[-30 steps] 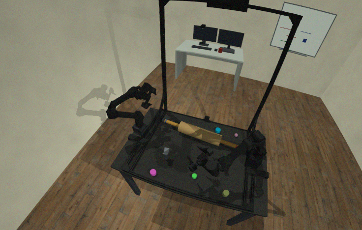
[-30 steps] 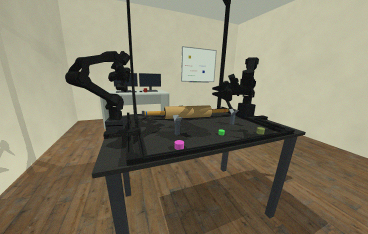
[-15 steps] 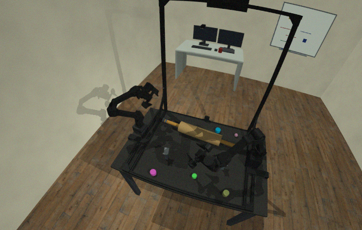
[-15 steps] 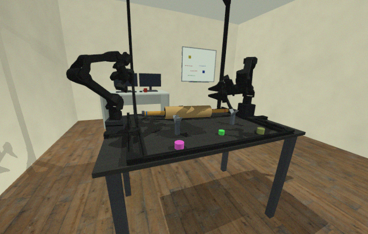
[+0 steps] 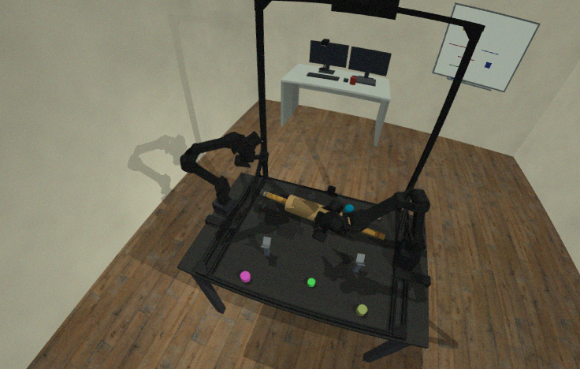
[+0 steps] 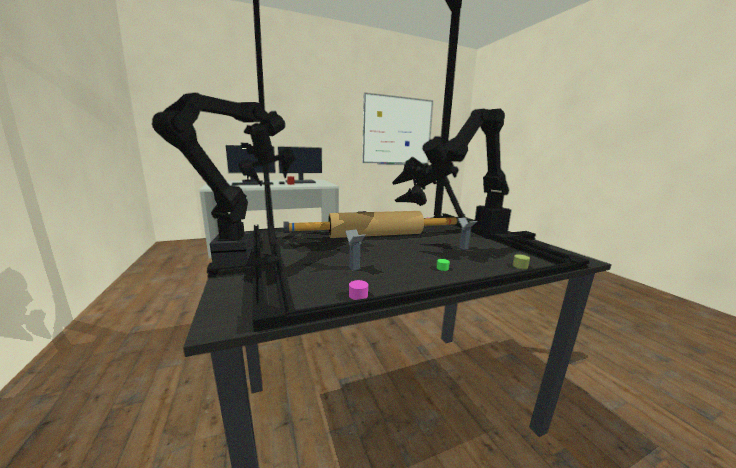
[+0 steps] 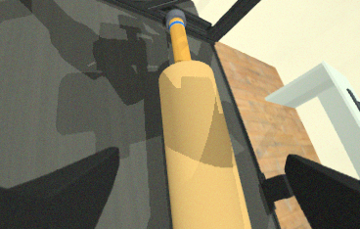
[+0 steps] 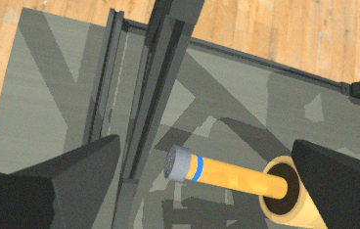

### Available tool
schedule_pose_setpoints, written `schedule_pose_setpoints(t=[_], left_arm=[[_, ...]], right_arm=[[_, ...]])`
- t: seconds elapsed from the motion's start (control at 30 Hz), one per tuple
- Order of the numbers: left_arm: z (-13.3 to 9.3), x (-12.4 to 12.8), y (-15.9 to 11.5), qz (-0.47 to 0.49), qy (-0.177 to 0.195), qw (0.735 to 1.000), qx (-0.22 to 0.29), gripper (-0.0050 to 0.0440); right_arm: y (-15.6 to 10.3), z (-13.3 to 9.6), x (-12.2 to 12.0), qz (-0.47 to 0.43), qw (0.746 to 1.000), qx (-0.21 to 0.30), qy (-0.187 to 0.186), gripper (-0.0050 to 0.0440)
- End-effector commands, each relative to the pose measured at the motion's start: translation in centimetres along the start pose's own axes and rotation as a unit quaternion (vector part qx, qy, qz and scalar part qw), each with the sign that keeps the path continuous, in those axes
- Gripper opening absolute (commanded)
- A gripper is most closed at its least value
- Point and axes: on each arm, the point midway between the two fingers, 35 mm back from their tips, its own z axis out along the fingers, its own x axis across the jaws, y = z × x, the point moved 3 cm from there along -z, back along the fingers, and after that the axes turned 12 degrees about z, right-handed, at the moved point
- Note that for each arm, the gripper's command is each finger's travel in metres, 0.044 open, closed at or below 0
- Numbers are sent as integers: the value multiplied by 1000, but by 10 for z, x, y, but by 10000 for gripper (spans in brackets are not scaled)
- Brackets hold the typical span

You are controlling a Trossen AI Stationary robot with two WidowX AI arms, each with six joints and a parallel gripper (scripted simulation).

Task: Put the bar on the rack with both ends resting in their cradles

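The bar (image 5: 310,208) is a tan rolling-pin shape with thin orange handles. It lies flat on the black table, behind the rack, and also shows in the exterior view (image 6: 376,223). The rack is two grey cradle posts (image 5: 266,245) (image 5: 360,260), both empty. My left gripper (image 5: 324,229) is open and hovers above the bar's thick middle (image 7: 197,147), apart from it. My right gripper (image 5: 241,158) is open and empty. It hangs high by the gantry post, above the bar's blue-banded end (image 8: 184,165).
Small cylinders stand on the table: pink (image 5: 244,275), green (image 5: 311,281), yellow-green (image 5: 361,309) and cyan (image 5: 349,207) beside the bar. Black gantry posts (image 5: 261,91) and rails (image 5: 232,215) run along the table's sides.
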Motion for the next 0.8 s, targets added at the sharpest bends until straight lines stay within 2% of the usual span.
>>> schedule_pose_setpoints(t=[0.0,0.1,0.17,0.27,0.43,0.67,0.73,0.77], left_arm=[[12,-40,-25,-33,16,997,72,440],[18,-66,-44,-47,30,990,126,440],[18,-66,-44,-47,30,990,126,440],[18,-101,-73,-54,55,977,200,440],[8,-137,-109,-47,92,953,284,440],[-22,-174,-155,-9,152,909,388,440],[-22,-174,-155,-9,152,909,388,440],[-28,-178,-161,-2,161,902,400,440]], right_arm=[[0,9,-19,136,990,36,-1,440],[-3,17,-31,232,971,62,-3,440],[-3,17,-31,232,971,62,-3,440],[-8,30,-47,360,928,97,-12,440],[-17,46,-66,504,852,136,-32,440],[-34,69,-89,677,710,182,-74,440],[-34,69,-89,677,710,182,-74,440],[-37,73,-92,698,687,187,-81,440]])
